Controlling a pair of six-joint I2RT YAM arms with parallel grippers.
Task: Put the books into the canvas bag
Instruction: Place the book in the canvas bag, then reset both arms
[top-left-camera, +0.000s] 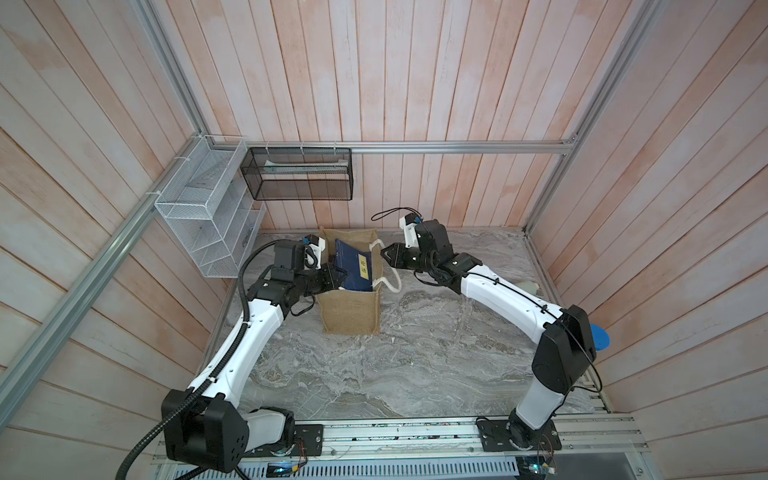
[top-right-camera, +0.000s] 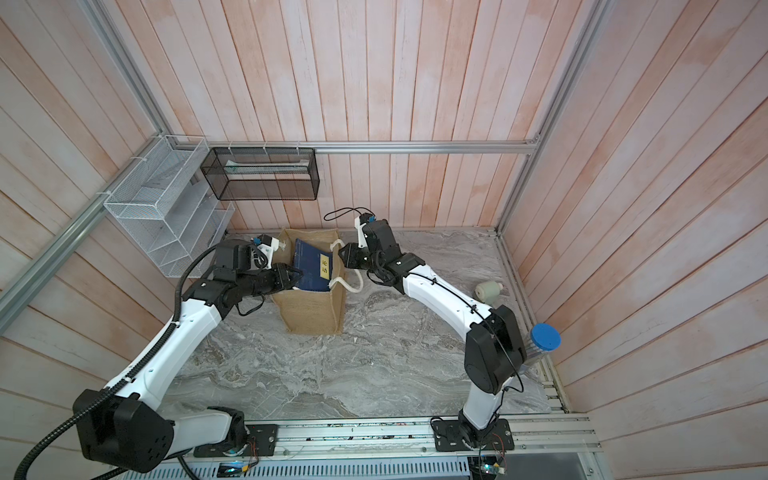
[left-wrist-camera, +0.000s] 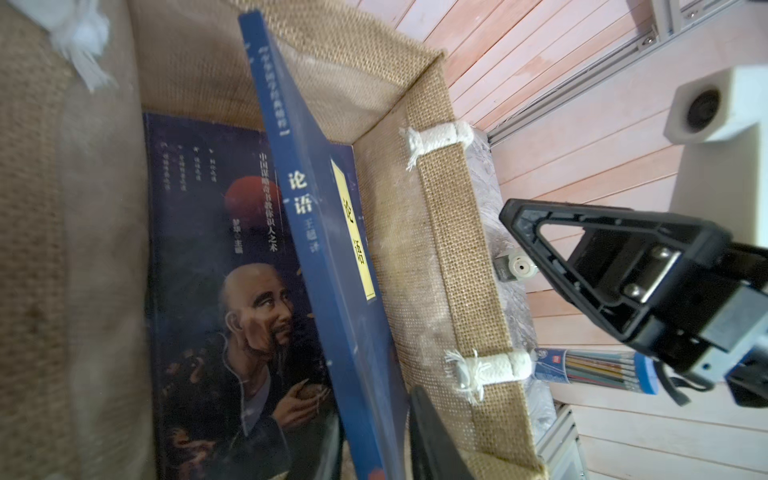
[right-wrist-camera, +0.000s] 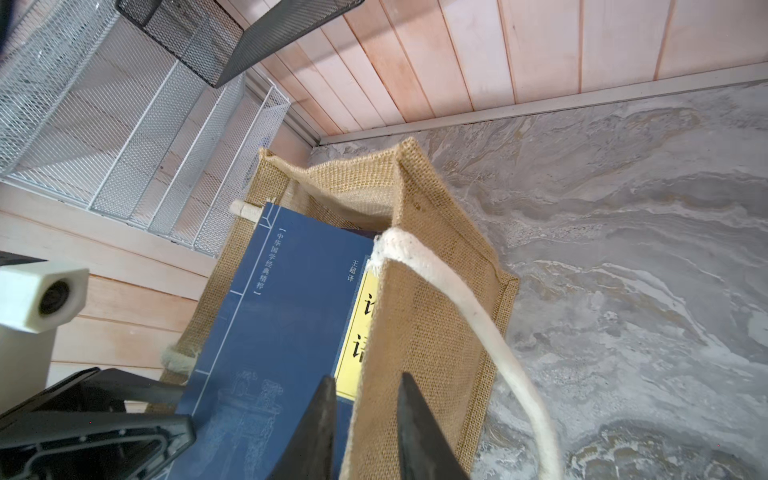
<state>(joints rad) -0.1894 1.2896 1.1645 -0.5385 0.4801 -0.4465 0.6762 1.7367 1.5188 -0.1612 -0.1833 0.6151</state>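
Note:
The canvas bag stands upright at the back of the marble table. Leaning inside it is a navy book with a yellow title label, its top corner above the rim. In the left wrist view a dark portrait-cover book stands behind the navy book. My left gripper reaches over the bag's left rim, jaws open either side of the navy book with a gap showing. My right gripper straddles the bag's right wall, jaws slightly open.
A white wire basket and a black mesh basket hang on the back-left walls. A white rope handle droops outside the bag's right wall. At the right table edge are a blue-capped tube and a pale roll.

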